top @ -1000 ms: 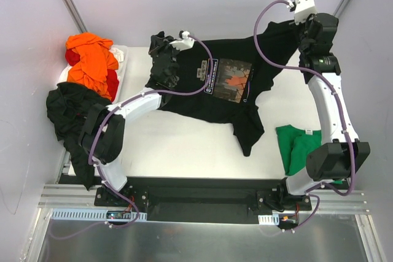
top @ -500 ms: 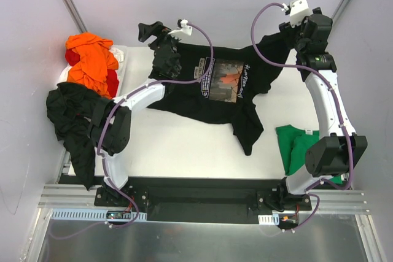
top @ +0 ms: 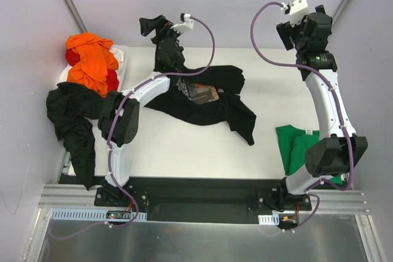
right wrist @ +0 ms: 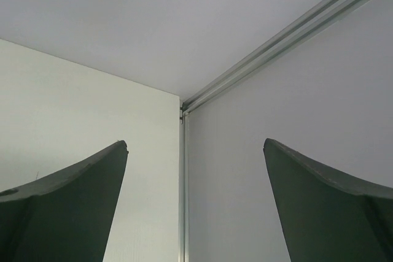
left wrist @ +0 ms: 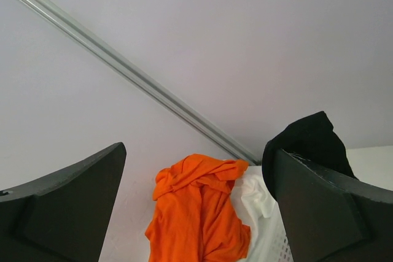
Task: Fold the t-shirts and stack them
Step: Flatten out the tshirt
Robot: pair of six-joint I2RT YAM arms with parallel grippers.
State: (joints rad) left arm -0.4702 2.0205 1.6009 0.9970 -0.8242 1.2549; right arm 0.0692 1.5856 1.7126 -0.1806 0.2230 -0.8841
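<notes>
Shirts sit in three places when seen from above. The black printed t-shirt [top: 209,99] lies bunched in the middle of the worktop [top: 184,145], its chest print half buried in folds. I judge that spot is the folding area, between my two arms. The green t-shirt [top: 298,145] lies compact at the right edge, likely the start of the stack. The orange t-shirt [top: 92,59] is heaped over a red t-shirt [top: 112,83] on a white basket [top: 123,53] at the left, with another black t-shirt [top: 70,111] draped beside them, presumably waiting their turn. My left pincer [top: 155,27] and right pincer [top: 302,27] are both raised at the far side of the worktop, above the cloth, though some black cloth still hangs on one left finger.

From my left wrist, the fingers [left wrist: 67,200] stand wide apart with nothing between them. Past them I see the orange shirt and the basket. The dark shape [left wrist: 310,136] at one finger is black cloth.

From my right wrist, the fingers [right wrist: 67,194] are spread just as wide and empty, facing only bare wall and a corner rail [right wrist: 182,176]. The printed shirt looks too crumpled to fold as it lies, so it probably needs spreading flat.
</notes>
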